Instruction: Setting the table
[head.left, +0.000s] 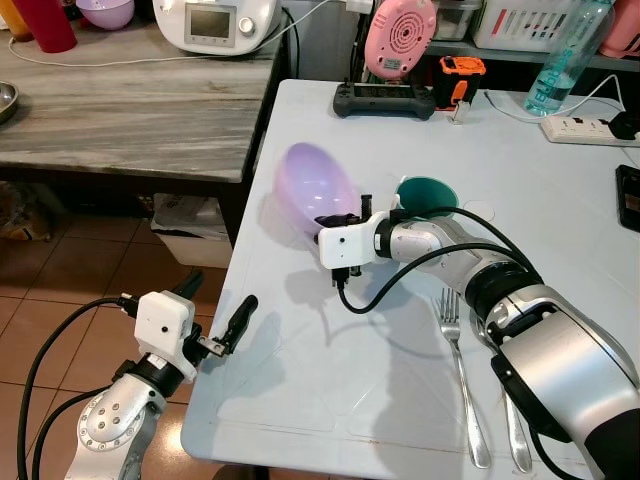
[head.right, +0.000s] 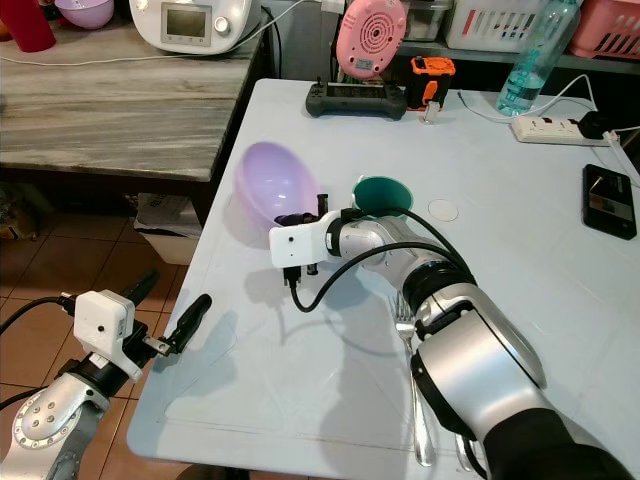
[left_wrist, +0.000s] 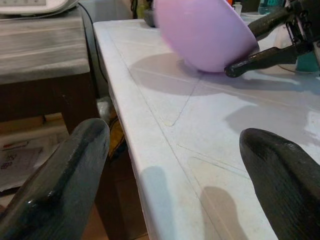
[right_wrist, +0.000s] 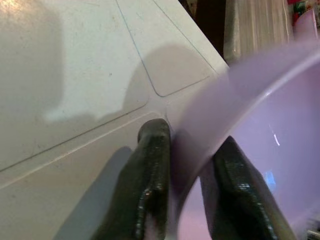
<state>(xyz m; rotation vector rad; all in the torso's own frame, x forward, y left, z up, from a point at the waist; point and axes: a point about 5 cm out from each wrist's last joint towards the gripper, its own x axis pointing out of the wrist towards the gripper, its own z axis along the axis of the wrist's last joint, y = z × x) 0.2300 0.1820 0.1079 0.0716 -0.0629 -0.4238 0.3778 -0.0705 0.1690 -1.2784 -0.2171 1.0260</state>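
Note:
A lilac plastic bowl (head.left: 315, 185) is tipped up on its edge on the white table (head.left: 400, 380), near the table's left side. My right gripper (head.left: 340, 218) is shut on the bowl's rim, one finger (right_wrist: 150, 175) outside and the other inside. A green cup (head.left: 427, 196) stands just right of the bowl, behind my right wrist. A fork (head.left: 460, 370) and a spoon (head.left: 515, 430) lie side by side near the front right. My left gripper (head.left: 215, 315) hangs open at the table's front left edge, its fingers (left_wrist: 55, 185) empty.
At the table's back lie a black controller (head.left: 385, 100), a pink fan (head.left: 400, 38), an orange tool (head.left: 460, 75), a water bottle (head.left: 565, 55) and a power strip (head.left: 585, 128). A phone (head.left: 628, 195) lies at the right edge. A grey wooden counter (head.left: 130, 110) stands to the left.

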